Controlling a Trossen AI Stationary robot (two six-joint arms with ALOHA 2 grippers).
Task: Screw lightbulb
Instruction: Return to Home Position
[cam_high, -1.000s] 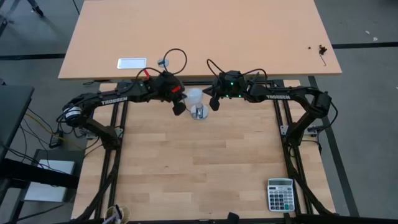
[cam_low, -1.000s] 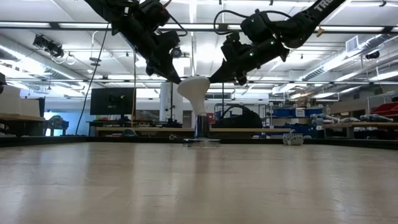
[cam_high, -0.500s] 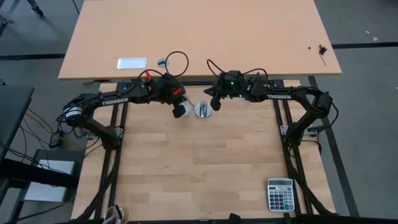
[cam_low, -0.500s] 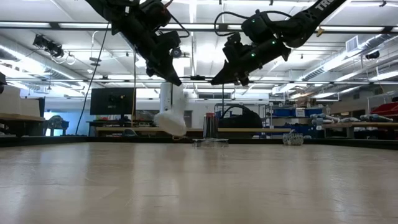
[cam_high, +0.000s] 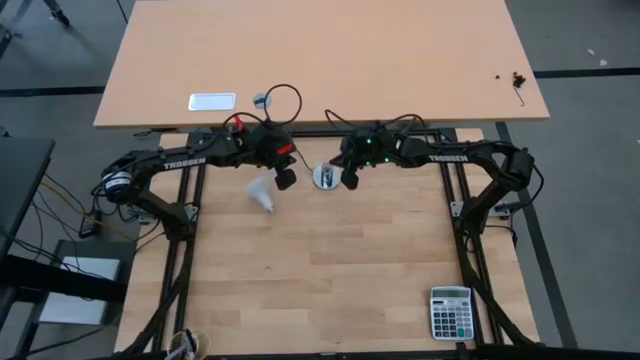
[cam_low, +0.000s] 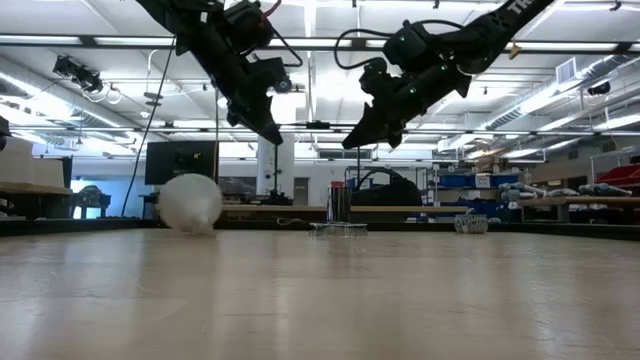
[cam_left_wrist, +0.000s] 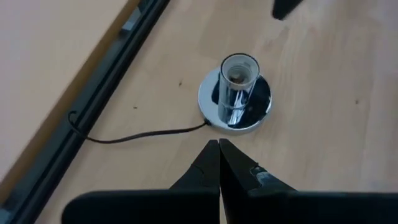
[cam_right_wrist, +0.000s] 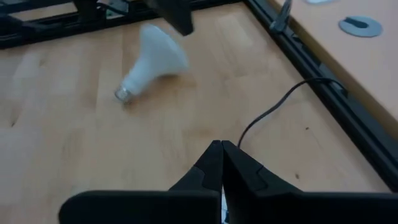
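Note:
The white lightbulb (cam_high: 261, 194) lies on its side on the wooden table, left of the socket, with its metal base end (cam_right_wrist: 122, 94) free; the low view also shows the lightbulb (cam_low: 190, 203). The chrome socket (cam_left_wrist: 235, 93) stands upright on its round base, empty, with its black cord (cam_left_wrist: 143, 134) trailing off. My left gripper (cam_high: 286, 180) hangs shut above the table just left of the socket. My right gripper (cam_high: 349, 180) hangs shut just right of it. Both point slantwise down toward the socket (cam_low: 338, 215), clear of it.
A black frame rail (cam_left_wrist: 93, 112) runs along the table's far edge, with a second, lighter table (cam_high: 400, 60) beyond it. A calculator (cam_high: 451, 312) lies at the near right corner. Bare wood lies between the socket and the near edge.
The lightbulb stood upright on the socket between the tips of both shut grippers. It has tipped off toward the table's left, fallen, and now lies on its side on the wood. The socket has slid a little toward the right.

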